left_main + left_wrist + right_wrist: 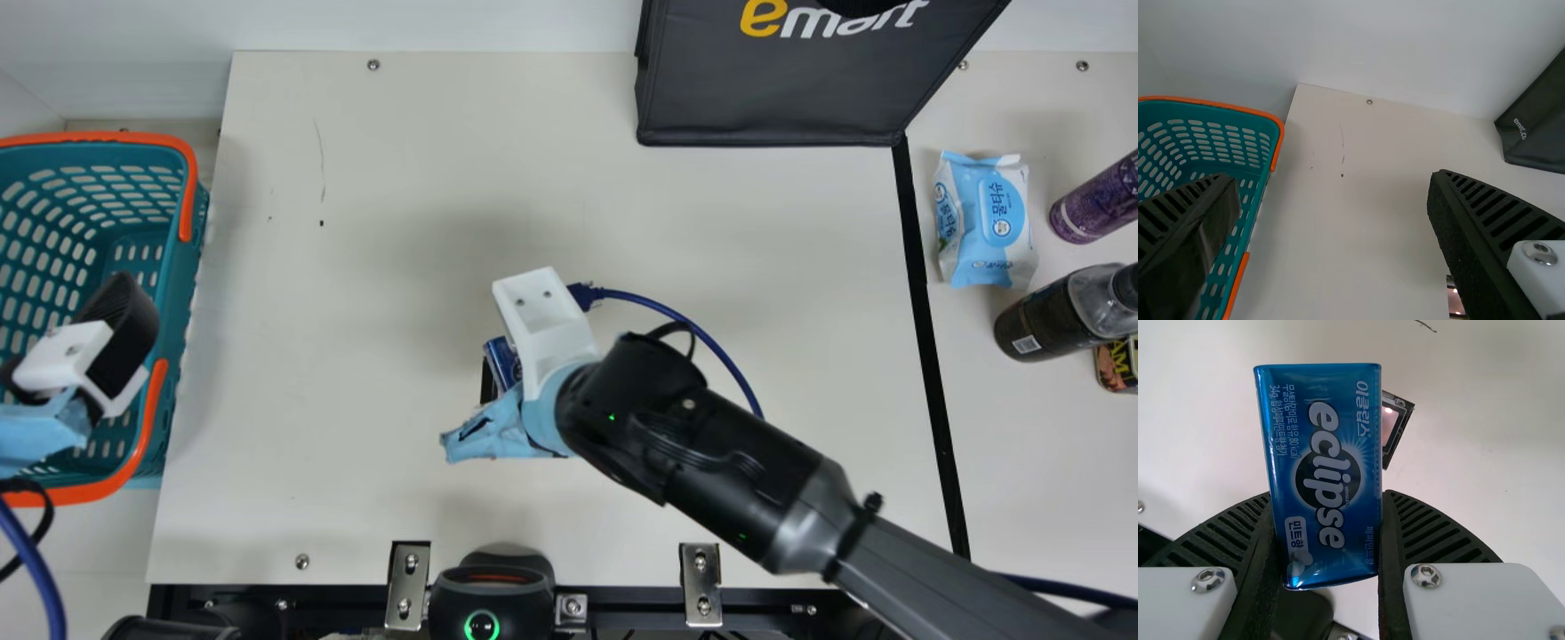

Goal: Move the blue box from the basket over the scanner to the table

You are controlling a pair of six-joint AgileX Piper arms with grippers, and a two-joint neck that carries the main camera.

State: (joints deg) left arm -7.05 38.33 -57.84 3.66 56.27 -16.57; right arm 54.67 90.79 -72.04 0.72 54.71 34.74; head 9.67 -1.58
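Table (311, 444): cream, lightly scratched
Black strip (931, 356): runs along the tabletop's right edge
Wall (427, 25): white, plain
Light: soft, faint shadows

We identify the blue box (1285, 480) by its metallic blue face, white lettering and dark disc ringed with pale rays. On the basket (182, 293) we note teal walls patterned with rows of slots, and orange trim. We find black ribbing, white brackets and light-blue wrapping on both the left gripper (67, 333) and the right gripper (542, 320). We record the tabletop (400, 196) as cream, the strip (920, 311) as black, the bag (765, 98) as charcoal with yellow and white lettering, the wipes pack (1005, 209) as white and light blue, and the cable (702, 338) as deep blue.
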